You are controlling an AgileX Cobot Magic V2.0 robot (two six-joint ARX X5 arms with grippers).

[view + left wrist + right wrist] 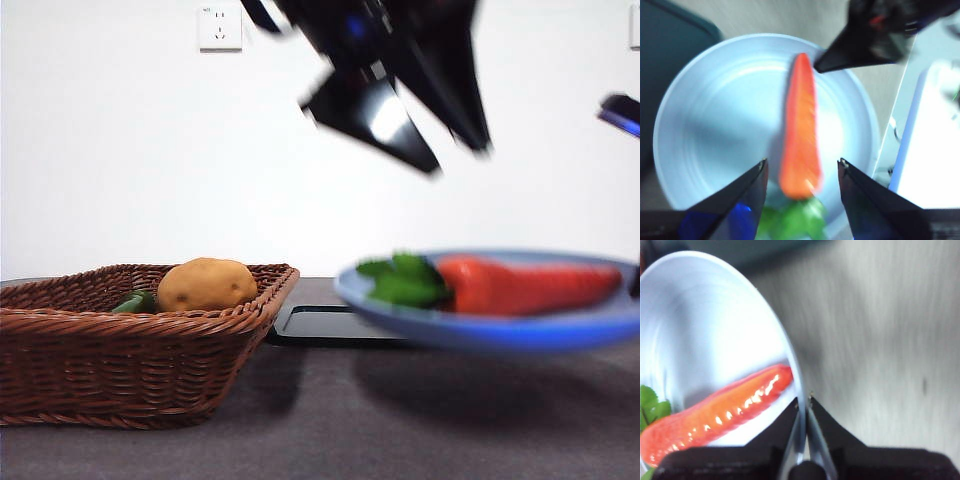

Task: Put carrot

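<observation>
The carrot (800,135) lies in the plate (560,335); the right tool (803,401) pinches the plate's rim, lifted off the desk; the left tool (801,167) hangs spread above the carrot's thick end; I'd lower squarely before closing.

i count one carrot (525,285) on one blue plate (480,330), one potato (206,284) and one green vegetable (134,301) in one basket (120,350), at nine o'clock from the plate

The red-orange carrot (525,285) lies flat on a blue plate (480,330), green leaves toward the basket (120,350).
</observation>
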